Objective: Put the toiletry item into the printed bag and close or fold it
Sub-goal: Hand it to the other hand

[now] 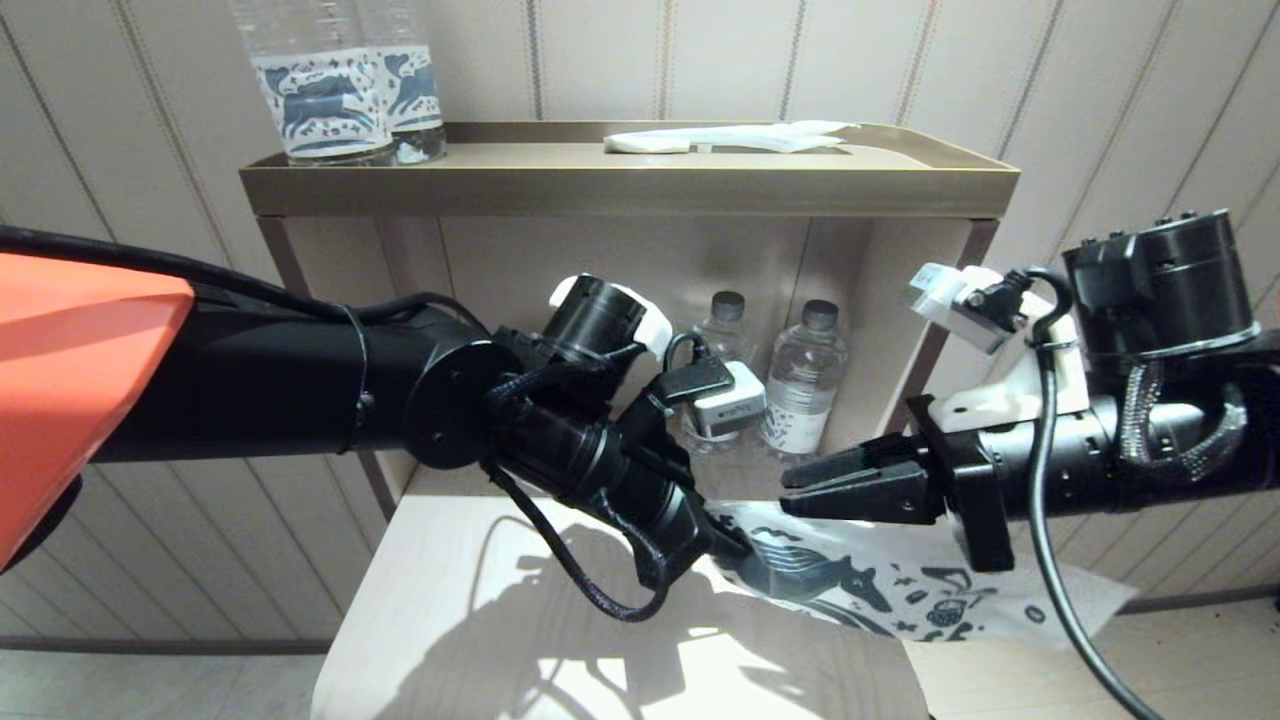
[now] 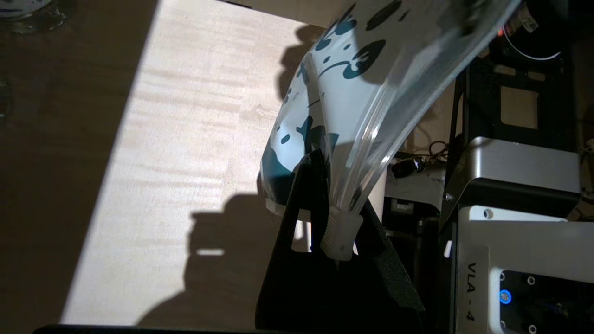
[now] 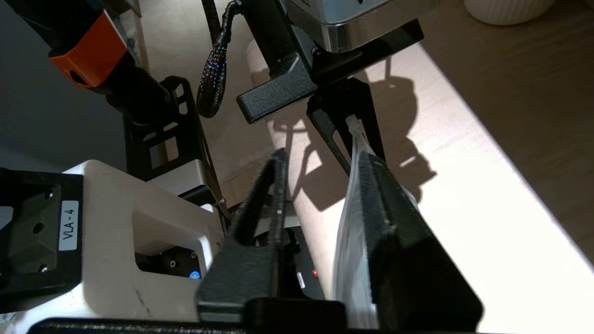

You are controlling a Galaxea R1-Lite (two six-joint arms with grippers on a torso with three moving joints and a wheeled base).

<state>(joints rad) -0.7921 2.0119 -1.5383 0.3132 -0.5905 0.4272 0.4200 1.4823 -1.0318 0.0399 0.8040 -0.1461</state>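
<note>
The printed bag (image 1: 900,585), white with a dark blue horse and doodles, lies across the right edge of the pale wooden table (image 1: 450,600) and hangs past it. My left gripper (image 1: 733,545) is shut on the bag's near end, right at its white zip slider (image 2: 341,232). The right gripper (image 1: 800,485) hovers just above the bag, pointing at the left one. It stands open (image 3: 325,181), and the bag's clear zip edge (image 3: 352,222) runs between its fingers, lying against one of them. The toiletry item is hidden from every view.
Behind the table stands a brown shelf unit (image 1: 620,190). Two clear bottles (image 1: 340,90) with horse labels and a white wrapped packet (image 1: 730,138) sit on top, and small water bottles (image 1: 800,385) stand inside. The robot's base (image 2: 519,260) is below the table's edge.
</note>
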